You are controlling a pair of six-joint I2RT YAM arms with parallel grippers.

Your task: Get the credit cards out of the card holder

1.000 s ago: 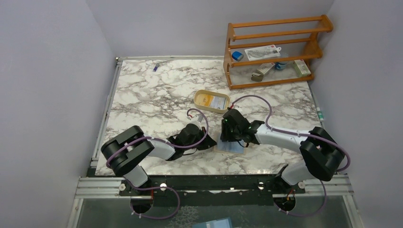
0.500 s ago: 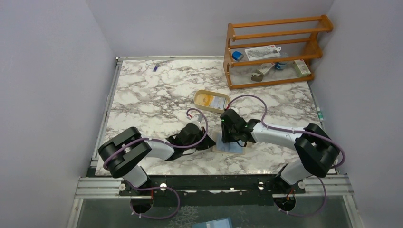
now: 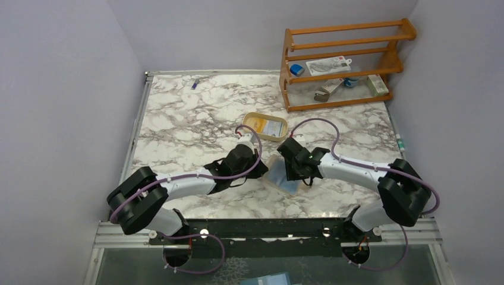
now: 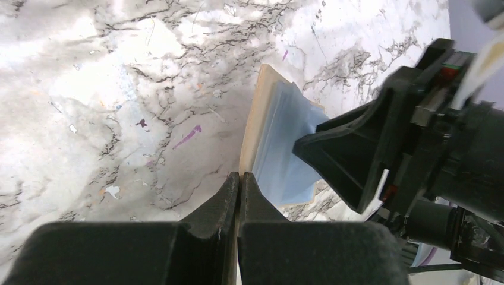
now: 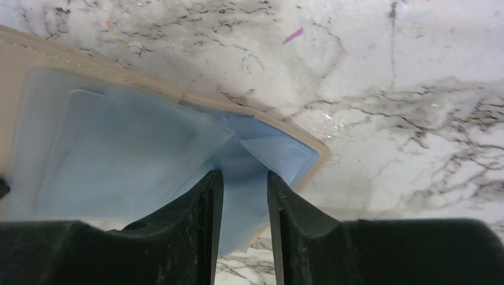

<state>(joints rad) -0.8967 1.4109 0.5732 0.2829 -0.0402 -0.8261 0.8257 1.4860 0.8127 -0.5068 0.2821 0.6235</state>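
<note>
**Right gripper at the blue pocket**

The right gripper (image 5: 241, 178) stands half open astride a raised fold of soft, translucent blue film. The left gripper (image 4: 239, 178) is closed at the stitched tan edge of the card holder (image 3: 284, 177), which is held up at a tilt in front of the oval tray (image 3: 245, 122). I would reach deeper before closing, so that not only film is caught.

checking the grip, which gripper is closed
The left gripper: its jaws are pinched shut on the card holder at its beige edge, while the right gripper has jaws apart over the blue inside.
</note>
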